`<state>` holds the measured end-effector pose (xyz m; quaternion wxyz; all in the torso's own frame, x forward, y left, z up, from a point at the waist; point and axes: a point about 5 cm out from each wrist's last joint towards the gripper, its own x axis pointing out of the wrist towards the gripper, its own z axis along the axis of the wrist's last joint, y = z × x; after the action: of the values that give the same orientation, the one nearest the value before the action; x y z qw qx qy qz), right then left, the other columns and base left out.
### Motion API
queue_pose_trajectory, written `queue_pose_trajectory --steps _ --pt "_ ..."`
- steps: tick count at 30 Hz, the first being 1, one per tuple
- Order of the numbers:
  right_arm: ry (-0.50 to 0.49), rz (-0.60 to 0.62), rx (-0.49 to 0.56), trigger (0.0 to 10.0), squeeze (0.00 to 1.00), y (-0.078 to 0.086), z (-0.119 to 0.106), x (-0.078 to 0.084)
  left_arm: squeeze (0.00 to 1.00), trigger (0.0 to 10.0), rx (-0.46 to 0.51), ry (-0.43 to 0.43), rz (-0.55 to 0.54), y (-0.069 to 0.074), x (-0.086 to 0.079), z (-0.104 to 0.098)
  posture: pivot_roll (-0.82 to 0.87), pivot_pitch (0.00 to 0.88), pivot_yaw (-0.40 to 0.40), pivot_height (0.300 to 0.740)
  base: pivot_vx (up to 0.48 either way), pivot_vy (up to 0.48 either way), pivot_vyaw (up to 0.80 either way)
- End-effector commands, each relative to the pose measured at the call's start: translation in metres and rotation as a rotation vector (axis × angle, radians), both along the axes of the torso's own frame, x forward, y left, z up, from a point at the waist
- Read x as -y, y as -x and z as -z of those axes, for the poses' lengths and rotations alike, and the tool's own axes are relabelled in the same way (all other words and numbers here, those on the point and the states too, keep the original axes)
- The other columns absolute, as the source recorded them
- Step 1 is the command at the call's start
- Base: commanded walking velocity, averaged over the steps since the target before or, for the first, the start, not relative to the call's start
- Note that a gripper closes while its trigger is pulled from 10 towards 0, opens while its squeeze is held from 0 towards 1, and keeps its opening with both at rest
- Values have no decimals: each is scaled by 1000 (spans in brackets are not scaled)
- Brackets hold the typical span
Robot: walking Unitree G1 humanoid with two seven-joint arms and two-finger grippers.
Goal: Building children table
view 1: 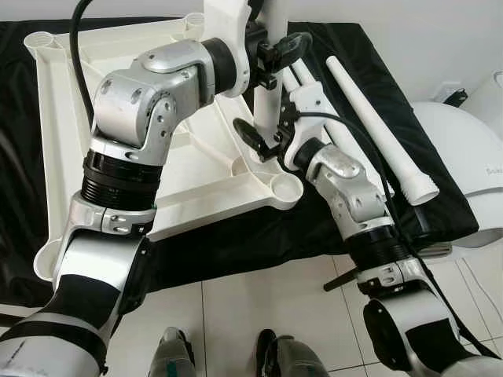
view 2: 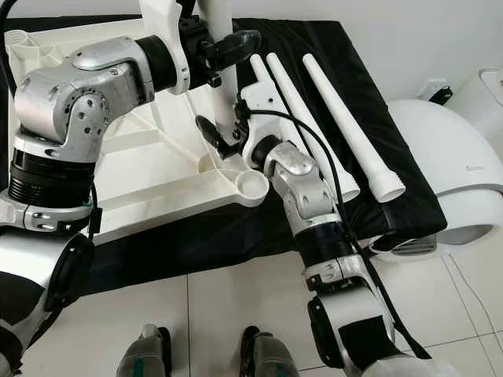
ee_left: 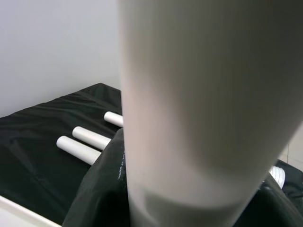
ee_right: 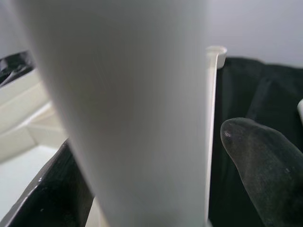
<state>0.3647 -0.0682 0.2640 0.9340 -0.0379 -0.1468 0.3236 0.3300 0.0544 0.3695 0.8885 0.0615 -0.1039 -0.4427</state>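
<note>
Leg (view 1: 266, 94) stands upright over the upturned tabletop (view 1: 118, 149), left gripper's fingers closed round it high, right (view 1: 263, 140) gripper's open round it low; looks light, stiff, slick plastic, so low grip steers best.

One white tabletop (view 1: 118, 118) lies upside down on one black cloth (view 2: 346, 71). Four white table legs are in sight: one upright leg (view 2: 224, 78) and three loose legs (view 2: 350, 126) lying side by side. Four corner sockets (view 1: 279, 188) show. One white appliance (view 2: 448, 149) stands on the floor.
</note>
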Motion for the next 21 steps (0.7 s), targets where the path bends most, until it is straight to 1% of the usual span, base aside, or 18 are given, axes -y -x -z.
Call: queue_pose_trajectory --steps 1,5,11,12,13,14,15,16,17,18,19,20,21 --pt "-10 1 32 10000 0 1 -8 1 0 10000 47 -12 21 5 7 -8 93 185 -84 740 0 0 0" --pt "-15 -5 57 10000 0 3 -16 0 0 10000 46 -11 25 4 8 -8 88 184 -85 740 0 0 0" --pt "-14 -4 58 10000 0 3 -18 0 0 10000 49 -13 24 4 8 -8 88 184 -85 740 0 0 0" --pt "-10 -2 51 7686 0 3 -17 1 0 10000 52 -13 23 4 8 -8 88 188 -87 740 0 0 0" --pt "-10 -2 51 7686 0 3 -17 1 0 10000 52 -13 23 4 8 -8 88 188 -87 740 0 0 0" --pt "-7 0 43 5451 0 3 -16 1 0 10000 55 -12 23 3 8 -9 89 188 -87 740 0 0 0" --pt "-6 -1 39 5765 0 4 -16 1 0 10000 57 -12 22 3 8 -9 89 189 -86 740 0 0 0" --pt "-4 0 34 2078 0 4 -15 1 0 10000 59 -12 22 3 8 -9 89 189 -86 740 0 0 0" --pt "-4 0 34 2078 0 4 -15 1 0 10000 59 -12 22 3 8 -9 89 189 -86 740 0 0 0" --pt "-3 1 31 1412 0 4 -15 1 0 10000 59 -11 22 3 8 -9 89 189 -85 740 0 0 0" --pt "-3 1 31 1412 0 4 -15 1 0 10000 59 -11 22 3 8 -9 89 189 -85 740 0 0 0" --pt "-1 1 23 0 0 3 -14 1 0 10000 60 -12 22 3 9 -9 90 189 -84 740 0 0 0" --pt "-1 1 23 0 0 3 -14 1 0 10000 60 -12 22 3 9 -9 90 189 -84 740 0 0 0"
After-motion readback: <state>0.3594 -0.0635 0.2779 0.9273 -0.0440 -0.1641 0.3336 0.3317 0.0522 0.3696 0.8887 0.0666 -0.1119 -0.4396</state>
